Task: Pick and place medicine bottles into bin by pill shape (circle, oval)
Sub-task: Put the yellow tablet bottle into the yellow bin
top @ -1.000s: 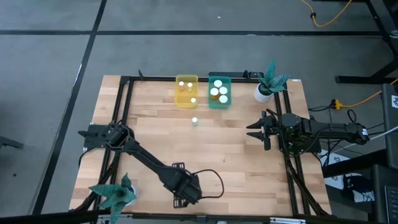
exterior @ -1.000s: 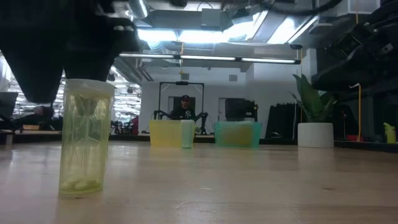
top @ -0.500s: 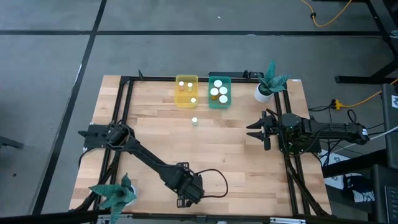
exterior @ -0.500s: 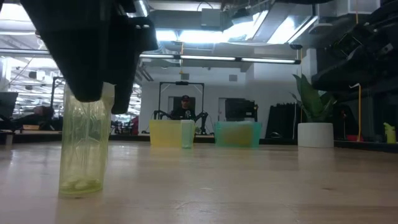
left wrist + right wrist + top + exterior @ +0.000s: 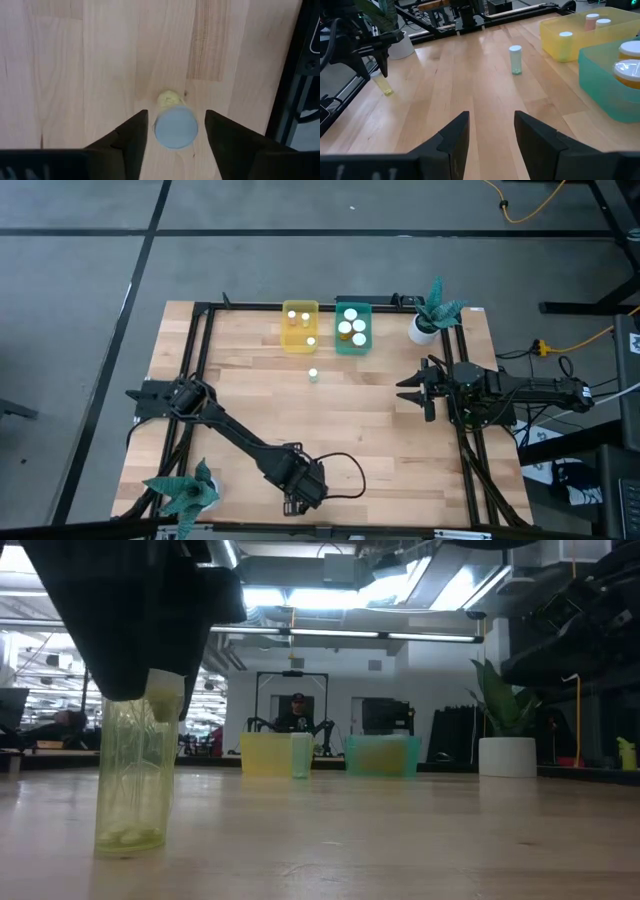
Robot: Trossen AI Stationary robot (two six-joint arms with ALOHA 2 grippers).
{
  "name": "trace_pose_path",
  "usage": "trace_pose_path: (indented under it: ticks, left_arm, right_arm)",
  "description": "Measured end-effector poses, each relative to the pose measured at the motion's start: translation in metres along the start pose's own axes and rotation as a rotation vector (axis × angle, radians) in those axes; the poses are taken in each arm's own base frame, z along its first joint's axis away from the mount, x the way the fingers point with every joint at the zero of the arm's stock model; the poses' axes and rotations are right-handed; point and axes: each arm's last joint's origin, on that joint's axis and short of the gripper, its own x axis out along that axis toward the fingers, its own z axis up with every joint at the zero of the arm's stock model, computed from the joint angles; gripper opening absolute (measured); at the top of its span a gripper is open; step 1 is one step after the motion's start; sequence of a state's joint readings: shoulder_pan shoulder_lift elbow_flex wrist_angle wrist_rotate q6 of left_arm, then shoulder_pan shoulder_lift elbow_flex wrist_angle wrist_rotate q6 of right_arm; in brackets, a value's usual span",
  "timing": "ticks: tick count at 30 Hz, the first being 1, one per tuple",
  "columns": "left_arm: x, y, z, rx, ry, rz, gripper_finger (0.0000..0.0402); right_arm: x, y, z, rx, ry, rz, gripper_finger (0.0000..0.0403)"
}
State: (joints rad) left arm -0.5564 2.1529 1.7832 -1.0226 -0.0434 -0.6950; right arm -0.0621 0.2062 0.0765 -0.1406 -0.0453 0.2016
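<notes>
A narrow yellow-green medicine bottle (image 5: pixel 135 775) with a white cap (image 5: pixel 176 132) stands upright on the wood near the table's near edge. My left gripper (image 5: pixel 176 125) points down over it, open, one finger on each side of the cap with a small gap at both. In the high view the left gripper (image 5: pixel 300 488) hides this bottle. Another bottle (image 5: pixel 313 374) stands alone in front of the yellow bin (image 5: pixel 300 327) and the teal bin (image 5: pixel 352 327), both holding white-capped bottles. My right gripper (image 5: pixel 425 390) waits open at the table's right side.
A white plant pot (image 5: pixel 422 330) stands at the far right corner and a green plant (image 5: pixel 185 492) at the near left corner. A black frame (image 5: pixel 200 380) runs around the table. Bare wood lies between the near bottle and the bins. A person (image 5: pixel 297 715) shows in the room behind.
In the low view my left gripper's fingers have moved sideways to the top of the yellow-green bottle over the last second. The bottle has stayed upright in its place.
</notes>
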Motion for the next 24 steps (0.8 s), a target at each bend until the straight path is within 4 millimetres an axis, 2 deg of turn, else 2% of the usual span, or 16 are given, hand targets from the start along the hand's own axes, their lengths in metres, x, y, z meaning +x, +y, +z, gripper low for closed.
trace_pose_path:
  ticks: [10, 15, 20, 24]
  left_arm:
    - [-0.001, 0.001, 0.001, 0.014, -0.024, 0.025, 0.0102]
    - [-0.023, 0.010, 0.005, 0.033, -0.062, 0.011, 0.0087]
    - [-0.066, 0.042, 0.009, 0.027, -0.086, 0.028, 0.0089]
    - [-0.096, 0.088, 0.013, -0.008, -0.087, 0.159, 0.0090]
  right_arm:
    - [0.000, 0.000, 0.000, 0.000, 0.000, 0.000, 0.0158]
    - [0.000, 0.000, 0.000, 0.000, 0.000, 0.000, 0.0158]
    - [0.000, 0.000, 0.000, 0.000, 0.000, 0.000, 0.0158]
    - [0.000, 0.000, 0.000, 0.000, 0.000, 0.000, 0.0158]
